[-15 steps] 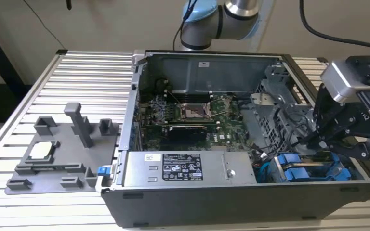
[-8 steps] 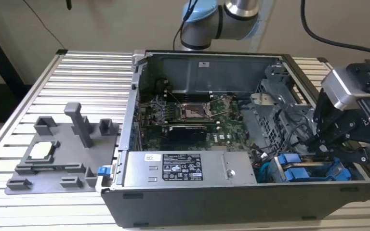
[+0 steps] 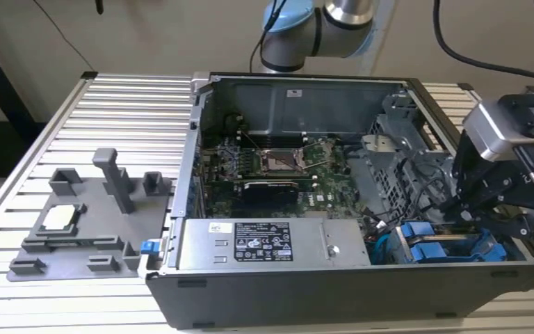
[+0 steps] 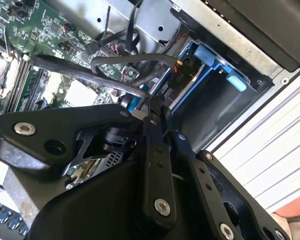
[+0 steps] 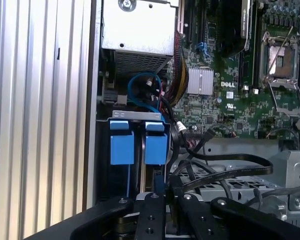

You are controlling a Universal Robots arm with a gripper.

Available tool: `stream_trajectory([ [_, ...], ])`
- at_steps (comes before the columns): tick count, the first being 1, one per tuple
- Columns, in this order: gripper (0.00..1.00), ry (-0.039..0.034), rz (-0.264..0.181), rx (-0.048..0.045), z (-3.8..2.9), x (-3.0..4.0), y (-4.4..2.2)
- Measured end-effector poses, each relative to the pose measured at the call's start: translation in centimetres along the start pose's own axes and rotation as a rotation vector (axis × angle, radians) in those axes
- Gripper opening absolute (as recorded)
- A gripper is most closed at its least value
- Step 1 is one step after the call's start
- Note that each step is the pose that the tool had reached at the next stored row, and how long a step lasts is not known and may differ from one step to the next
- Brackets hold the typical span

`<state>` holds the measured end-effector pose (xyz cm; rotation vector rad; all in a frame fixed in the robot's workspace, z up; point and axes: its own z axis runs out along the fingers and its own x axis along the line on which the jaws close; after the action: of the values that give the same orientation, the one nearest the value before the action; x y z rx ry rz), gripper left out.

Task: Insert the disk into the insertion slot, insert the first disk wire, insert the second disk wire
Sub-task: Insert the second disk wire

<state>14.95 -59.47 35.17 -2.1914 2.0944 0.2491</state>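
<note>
Disk (image 5: 155,142), blue plastic-fronted, seated beside matching drive (image 5: 121,142) in bay.

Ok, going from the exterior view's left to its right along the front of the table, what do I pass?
Grey parts tray → labelled power supply box → blue drive carriers → end effector over the case's right corner.

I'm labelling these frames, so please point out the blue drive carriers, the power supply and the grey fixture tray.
blue drive carriers (image 5: 155,149), first wrist view, front tab.
power supply (image 3: 262,241), exterior view, its label.
grey fixture tray (image 3: 81,236), exterior view, flat base.
</note>
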Motion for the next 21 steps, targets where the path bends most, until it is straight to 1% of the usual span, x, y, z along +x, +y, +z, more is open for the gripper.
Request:
stream_trajectory([
  [6,0.16,0.0002,0.001,0.0041,0.51,0.14,-0.09],
  [10,0.16,-0.0004,0.018,0.0074,0.8,0.21,-0.24],
  [21,0.16,-0.0011,0.04,0.0117,1.21,0.3,-0.38],
])
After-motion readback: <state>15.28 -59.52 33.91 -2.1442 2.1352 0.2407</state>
